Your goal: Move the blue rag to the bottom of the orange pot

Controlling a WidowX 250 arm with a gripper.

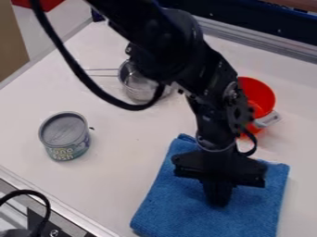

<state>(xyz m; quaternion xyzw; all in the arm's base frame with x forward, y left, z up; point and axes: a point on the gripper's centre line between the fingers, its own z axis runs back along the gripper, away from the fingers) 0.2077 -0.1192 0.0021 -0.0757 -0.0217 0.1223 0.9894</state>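
The black gripper [218, 192] hangs over the middle of the blue rag [186, 203], low at or just above the cloth. Whether it holds any of the fabric cannot be made out. The rag lies flat and folded at the lower right of the white surface. Behind the arm, at the right, is the orange pot [259, 95] with a pale handle; the arm hides its left part. The pot stands just beyond the rag's far edge.
A tuna can [64, 134] stands at the left. A metal strainer [137, 85] with a thin handle lies at the upper middle, partly behind the arm and its black cable. Metal edging [254, 41] runs along the back.
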